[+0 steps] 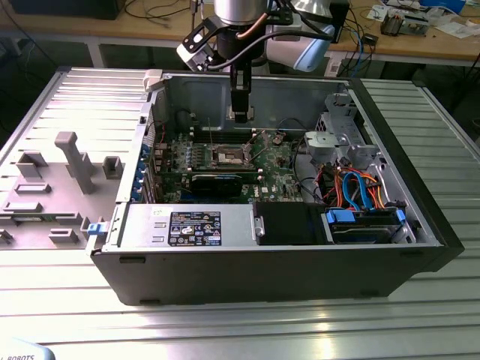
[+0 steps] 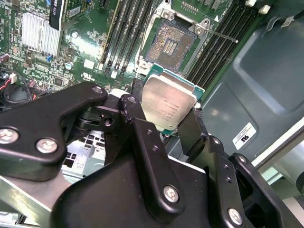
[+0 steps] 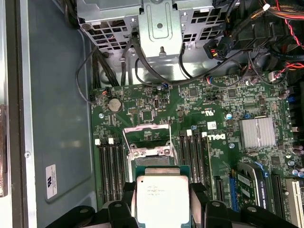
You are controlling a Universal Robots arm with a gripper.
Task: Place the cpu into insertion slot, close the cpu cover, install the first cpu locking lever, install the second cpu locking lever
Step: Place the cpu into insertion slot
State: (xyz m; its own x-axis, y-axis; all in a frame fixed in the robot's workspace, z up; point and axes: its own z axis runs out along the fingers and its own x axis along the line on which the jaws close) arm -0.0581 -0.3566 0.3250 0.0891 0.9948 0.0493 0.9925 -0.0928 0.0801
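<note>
Holding anything, is the gripper (image 1: 240,114)?

Yes. Its jaws are squeezed onto the cpu (image 2: 167,99), one on each side. The chip's shiny top faces up at the arm.

Where is the slot (image 2: 156,53)?

Just past the tips of the jaws, under the chip. It is bare inside, and its tiny pins (image 2: 173,42) show. The chip is not touching it; there is a gap between them.

And the cover (image 3: 151,152)?

It looks tipped up, out beyond the jaws, so the way down seems free.

How do you put the chip in well?

I think slow and flat. The chip's sides should line up with the slot's sides before it goes down. If one corner dips first, it could bend the pins. The jaws should squeeze until the chip sits all the way in, so it does not drop or slide.

Is it lined up now?

I cannot tell for sure. In the second wrist view the chip looks turned the same way as the slot, but it seems to hang by one edge, not over the middle.
</note>
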